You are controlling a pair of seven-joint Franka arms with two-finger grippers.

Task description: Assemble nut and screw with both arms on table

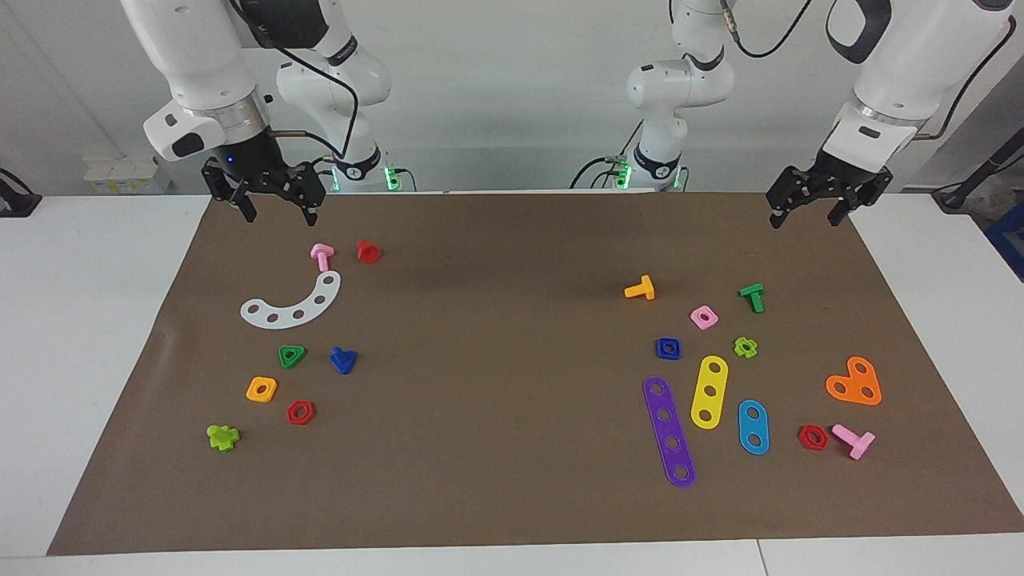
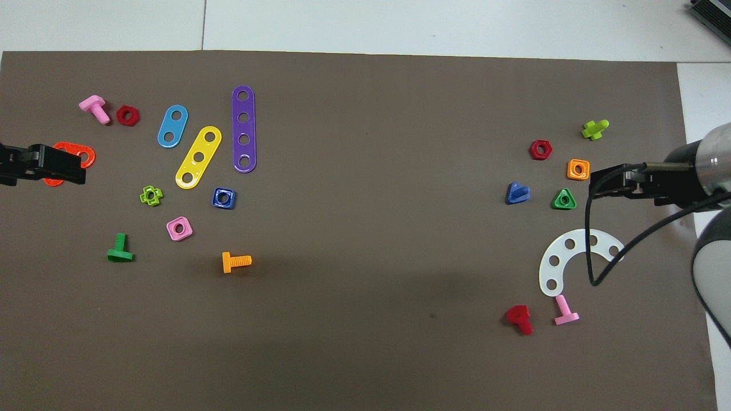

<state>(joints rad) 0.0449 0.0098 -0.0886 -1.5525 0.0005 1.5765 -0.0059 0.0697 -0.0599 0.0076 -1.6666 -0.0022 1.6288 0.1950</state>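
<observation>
The dark-blue square nut [image 1: 668,347] lies flat on the brown mat [image 1: 512,264] toward the left arm's end, beside the yellow strip; it also shows in the overhead view [image 2: 223,197]. The dark-blue screw [image 1: 343,360] with a triangular head lies toward the right arm's end beside the green triangular nut [image 1: 291,356]; it also shows in the overhead view [image 2: 517,193]. My left gripper [image 1: 806,216] hangs open and empty above the mat's edge by the robots. My right gripper [image 1: 280,214] hangs open and empty above the orange square nut. Both also show in the overhead view, left [image 2: 80,165] and right [image 2: 597,184].
Near the nut lie a pink square nut [image 1: 704,317], orange bolt [image 1: 641,289], green bolt [image 1: 752,297], and purple [image 1: 669,431], yellow [image 1: 709,391] and blue strips [image 1: 753,426]. Near the screw lie a white curved plate [image 1: 292,302], orange square nut [image 1: 262,389] and red hex nut [image 1: 300,412].
</observation>
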